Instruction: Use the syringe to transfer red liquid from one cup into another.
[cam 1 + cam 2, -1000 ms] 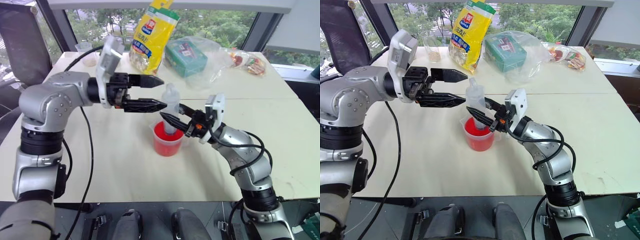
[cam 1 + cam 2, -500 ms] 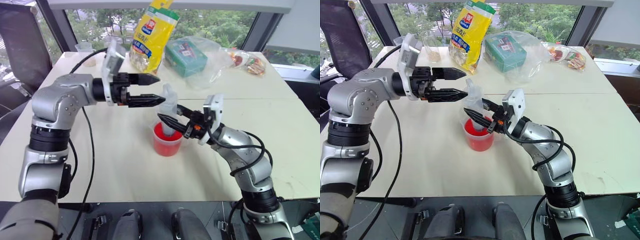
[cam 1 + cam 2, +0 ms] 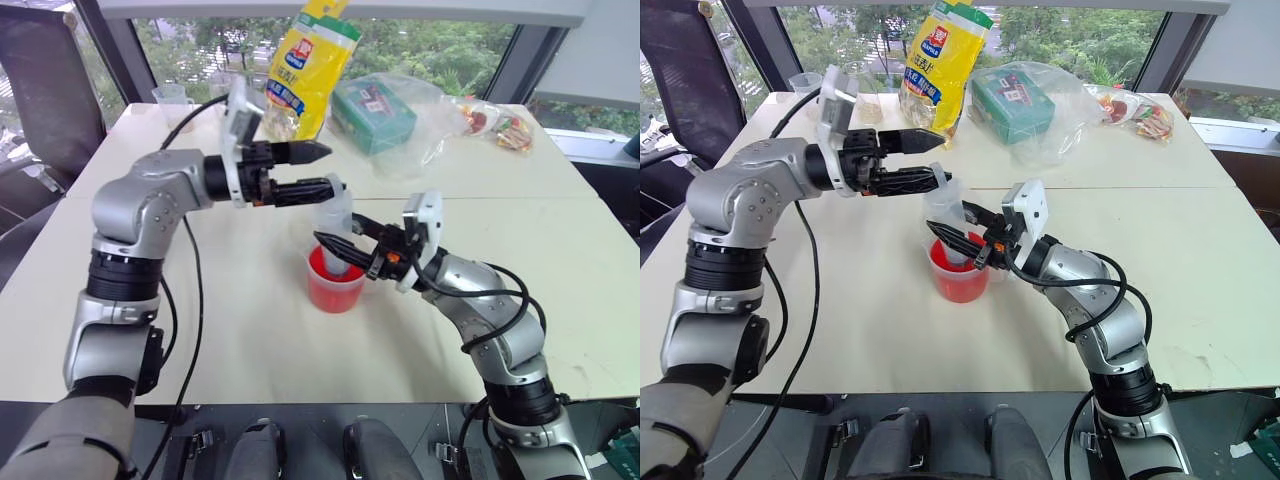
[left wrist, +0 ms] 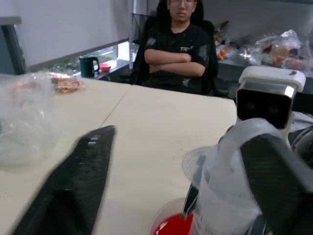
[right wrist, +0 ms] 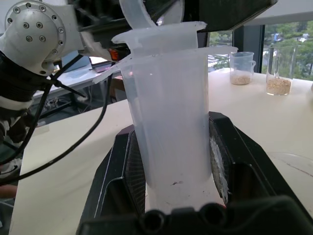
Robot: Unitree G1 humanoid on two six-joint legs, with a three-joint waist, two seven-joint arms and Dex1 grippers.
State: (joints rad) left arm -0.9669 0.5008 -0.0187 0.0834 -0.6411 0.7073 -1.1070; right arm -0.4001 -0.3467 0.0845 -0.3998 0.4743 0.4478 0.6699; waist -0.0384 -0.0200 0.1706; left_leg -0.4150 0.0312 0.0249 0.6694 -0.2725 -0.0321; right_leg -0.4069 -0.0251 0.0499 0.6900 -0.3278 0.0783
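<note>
The syringe [image 3: 336, 222] stands upright with its tip in the red cup [image 3: 334, 285], which holds red liquid [image 4: 171, 227] and sits mid-table. My right gripper [image 3: 344, 248] is shut on the syringe's clear barrel [image 5: 168, 122], just above the cup's rim. My left gripper [image 3: 312, 170] reaches in level from the left at the white plunger's top [image 3: 937, 183]. It is open, one finger [image 4: 80, 171] standing well off and the other finger [image 4: 279, 181] against the plunger end. A faint clear rim [image 5: 293, 161] shows beside the right gripper; I cannot tell which cup it belongs to.
At the table's back stand a yellow bag [image 3: 300, 65], a green box [image 3: 372, 112] in a clear plastic bag, and snack packets [image 3: 498, 124]. Clear cups with beige contents [image 5: 240, 68] stand at the back left. A person [image 4: 178, 44] sits beyond the table's right side.
My left gripper has moved right, up to the syringe's plunger top, and its fingers have drawn closer together. The right gripper, syringe and red cup have stayed put.
</note>
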